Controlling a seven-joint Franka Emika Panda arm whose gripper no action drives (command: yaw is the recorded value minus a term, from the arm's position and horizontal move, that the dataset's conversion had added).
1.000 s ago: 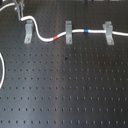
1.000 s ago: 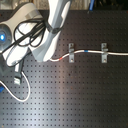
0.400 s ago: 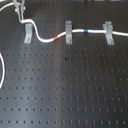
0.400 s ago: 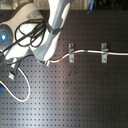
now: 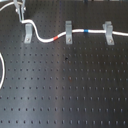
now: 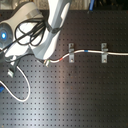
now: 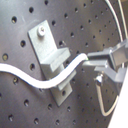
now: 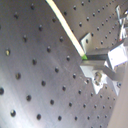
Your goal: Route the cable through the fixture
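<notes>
The white cable (image 5: 77,33) runs from the first exterior view's right through the right fixture (image 5: 108,32) and the middle fixture (image 5: 68,32). Its blue band (image 5: 87,31) lies between them, and its red band (image 5: 57,37) lies left of the middle one. The cable then rises over the left fixture (image 5: 29,34) to my gripper (image 5: 21,16), which is shut on it. In the first wrist view the cable (image 7: 35,81) lies across this clip (image 7: 50,52) by its hook, held by the fingers (image 7: 107,57). In the second exterior view the arm (image 6: 50,30) hides the left clip.
The black perforated board (image 5: 65,85) carries everything. A slack loop of cable (image 5: 3,65) curves along the first exterior view's left edge. The robot base with black hoses (image 6: 22,32) fills the second exterior view's upper left, with a cable loop (image 6: 22,92) below it.
The gripper has shifted slightly with the cable end by the left fixture. The cable through the middle and right fixtures has not moved.
</notes>
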